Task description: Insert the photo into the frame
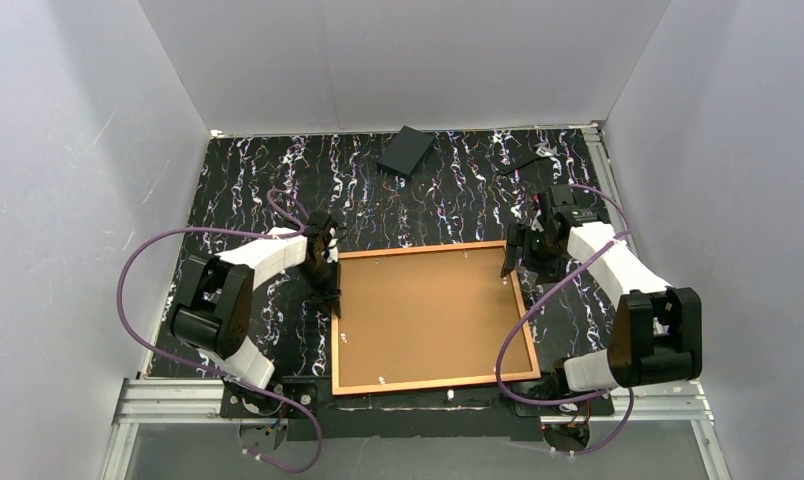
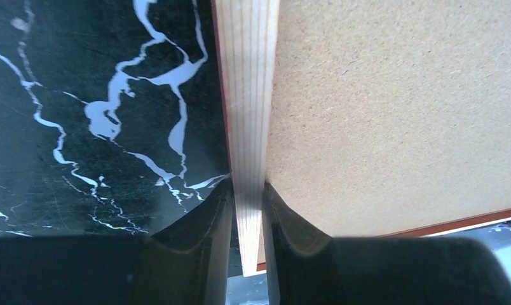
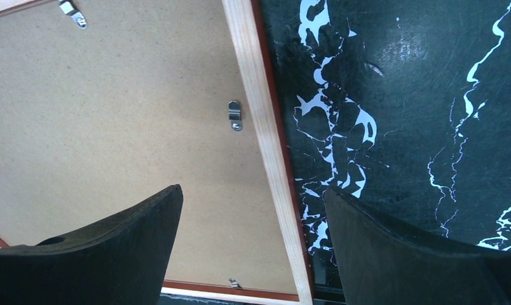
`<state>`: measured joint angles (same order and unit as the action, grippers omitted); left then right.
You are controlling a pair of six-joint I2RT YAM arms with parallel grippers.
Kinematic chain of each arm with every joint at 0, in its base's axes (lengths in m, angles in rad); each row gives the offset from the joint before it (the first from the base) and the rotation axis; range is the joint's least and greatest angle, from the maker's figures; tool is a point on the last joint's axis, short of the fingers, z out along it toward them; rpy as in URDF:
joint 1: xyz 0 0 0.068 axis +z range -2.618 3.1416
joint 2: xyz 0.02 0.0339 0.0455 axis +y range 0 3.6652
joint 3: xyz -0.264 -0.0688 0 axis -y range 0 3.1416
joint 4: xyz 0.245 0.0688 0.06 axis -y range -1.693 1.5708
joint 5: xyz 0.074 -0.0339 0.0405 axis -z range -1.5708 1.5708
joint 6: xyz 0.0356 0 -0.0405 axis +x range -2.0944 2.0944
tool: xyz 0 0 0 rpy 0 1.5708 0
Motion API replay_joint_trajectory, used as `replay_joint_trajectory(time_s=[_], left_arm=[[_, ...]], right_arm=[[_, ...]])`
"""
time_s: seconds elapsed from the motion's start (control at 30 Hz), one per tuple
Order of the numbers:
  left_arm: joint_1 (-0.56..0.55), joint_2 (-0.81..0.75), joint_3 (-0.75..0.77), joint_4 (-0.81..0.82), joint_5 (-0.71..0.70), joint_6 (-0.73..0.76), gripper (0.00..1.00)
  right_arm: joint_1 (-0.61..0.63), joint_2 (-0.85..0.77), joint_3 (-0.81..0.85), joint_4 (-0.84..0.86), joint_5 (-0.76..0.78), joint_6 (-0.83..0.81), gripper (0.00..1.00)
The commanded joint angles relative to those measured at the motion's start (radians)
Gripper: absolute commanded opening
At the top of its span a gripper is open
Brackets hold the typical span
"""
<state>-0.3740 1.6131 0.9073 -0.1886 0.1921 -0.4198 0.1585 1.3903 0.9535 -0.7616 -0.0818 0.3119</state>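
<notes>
Your frame lies back-up near the table's near edge, between the arms, with the brown backing board seated in it. Your left gripper is pinched narrow on the frame's left rail, seemingly to steady or lift it. Your right gripper stands wide, straddling the right rail near the far corner without contact. The photo is not visible, and it may lie beneath the board.

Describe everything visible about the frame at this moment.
The frame lies flat, back up, mid-way across the table. It has a thin orange-red border and pale wood rails around a brown fibreboard backing, with small metal clips at its edges. The left claw pinches its left rail. The right claw straddles the right rail, open.
</notes>
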Motion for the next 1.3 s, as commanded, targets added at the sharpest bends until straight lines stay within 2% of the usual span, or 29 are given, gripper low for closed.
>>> replay_joint_trajectory(time_s=[0.0, 0.1, 0.23, 0.37, 0.43, 0.53, 0.6, 0.67, 0.9, 1.27], left_arm=[[0.061, 0.013, 0.007, -0.117, -0.080, 0.049, 0.16], [0.096, 0.016, 0.016, -0.125, -0.068, 0.063, 0.15], [0.133, 0.036, 0.041, -0.140, -0.043, 0.078, 0.07], [0.152, 0.059, 0.068, -0.150, 0.000, 0.079, 0.08], [0.153, 0.059, 0.078, -0.156, 0.029, 0.087, 0.22], [0.152, 0.042, 0.083, -0.177, 0.048, 0.092, 0.54], [0.153, 0.030, 0.096, -0.209, 0.061, 0.087, 0.64], [0.152, 0.029, 0.129, -0.256, 0.080, 0.078, 0.68], [0.153, 0.008, 0.212, -0.315, 0.102, 0.107, 0.68], [0.152, 0.078, 0.200, -0.311, 0.063, 0.227, 0.51]], right_arm=[[-0.004, 0.022, 0.010, -0.012, -0.004, 0.006, 0.90], [-0.003, 0.038, 0.010, -0.007, -0.020, 0.006, 0.90], [-0.003, 0.061, 0.009, 0.006, -0.038, 0.006, 0.90], [-0.002, 0.087, 0.012, 0.021, -0.062, 0.003, 0.90], [0.004, 0.105, 0.016, 0.029, -0.075, 0.001, 0.90], [0.018, 0.134, 0.025, 0.039, -0.090, 0.003, 0.90], [0.029, 0.156, 0.040, 0.044, -0.099, 0.006, 0.90], [0.041, 0.180, 0.053, 0.049, -0.100, 0.012, 0.89], [0.071, 0.248, 0.100, 0.069, -0.067, 0.028, 0.88], [0.140, 0.378, 0.180, 0.065, 0.045, 0.051, 0.82]])
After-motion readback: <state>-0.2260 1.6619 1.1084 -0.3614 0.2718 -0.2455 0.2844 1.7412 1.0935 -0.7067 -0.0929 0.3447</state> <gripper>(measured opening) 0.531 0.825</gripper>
